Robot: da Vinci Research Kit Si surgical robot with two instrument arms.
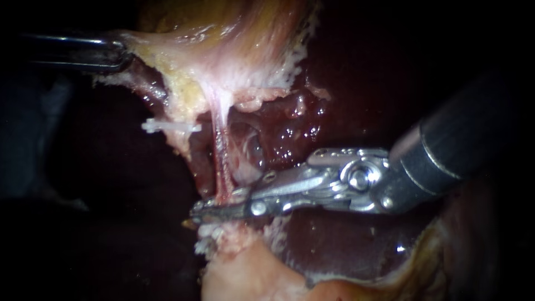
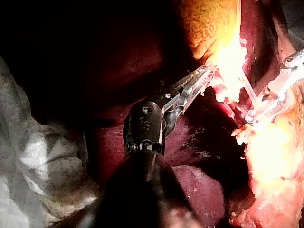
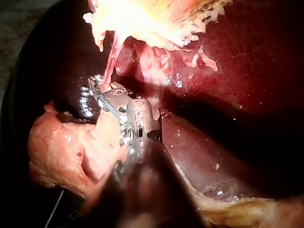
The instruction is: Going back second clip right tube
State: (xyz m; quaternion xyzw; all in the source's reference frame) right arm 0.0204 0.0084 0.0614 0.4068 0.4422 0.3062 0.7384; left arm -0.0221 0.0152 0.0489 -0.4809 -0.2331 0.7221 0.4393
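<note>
1. Jaws of my right instrument lie almost together across the lower end of the pink tube, one on each side, pinching it.
2. That instrument's shaft comes in from the right, and its shiny wrist hangs over the dark red liver.
3. Up at the upper left, my left instrument has its jaws clamped on the pale edge of the gallbladder.
4. From the gallbladder the tube runs stretched straight down to the right instrument's jaws.
5. One white clip sits crosswise on the tissue just left of the tube, well above the right jaws.
6. Pale fatty tissue lies directly under the right jaws and touches them near the tips.
</note>
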